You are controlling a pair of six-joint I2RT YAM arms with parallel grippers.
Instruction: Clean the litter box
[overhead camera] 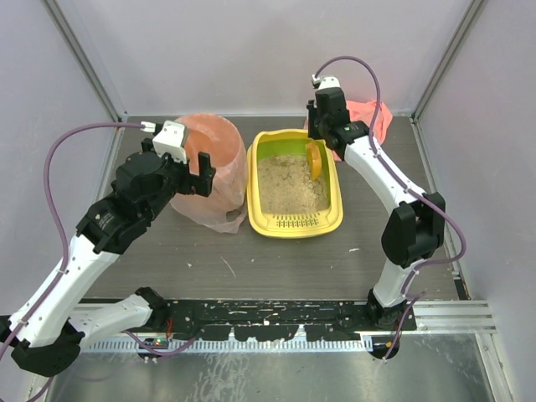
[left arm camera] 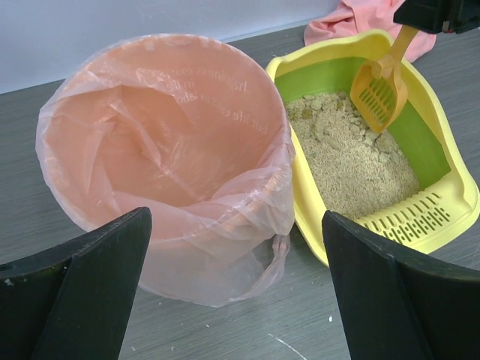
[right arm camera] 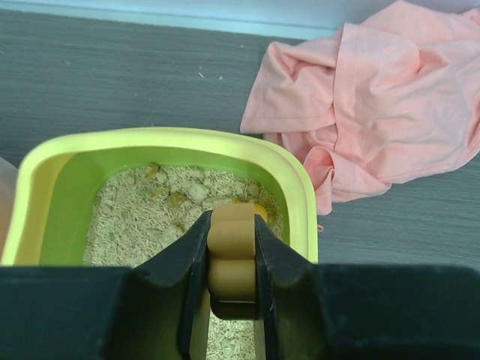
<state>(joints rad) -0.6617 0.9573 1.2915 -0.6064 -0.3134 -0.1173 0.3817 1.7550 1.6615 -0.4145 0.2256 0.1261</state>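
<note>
The yellow litter box (overhead camera: pixel 295 224), green inside and filled with beige litter, sits at the table's middle, its slotted rim toward the near side. It also shows in the left wrist view (left arm camera: pixel 450 187) and the right wrist view (right arm camera: pixel 45 180). My right gripper (right arm camera: pixel 232 255) is shut on the handle of an orange slotted scoop (left arm camera: pixel 379 90), whose head hangs over the litter at the box's far right (overhead camera: pixel 316 159). Several darker clumps (right arm camera: pixel 176 196) lie in the litter at the far end. My left gripper (left arm camera: pixel 236 300) is open and empty, above the near side of the round bin (left arm camera: pixel 165 150).
The round bin lined with a pink bag (overhead camera: pixel 209 167) stands right next to the litter box's left side. A pink cloth (right arm camera: pixel 375 97) lies crumpled on the table behind the box at the back right (overhead camera: pixel 373 117). White walls close in the table.
</note>
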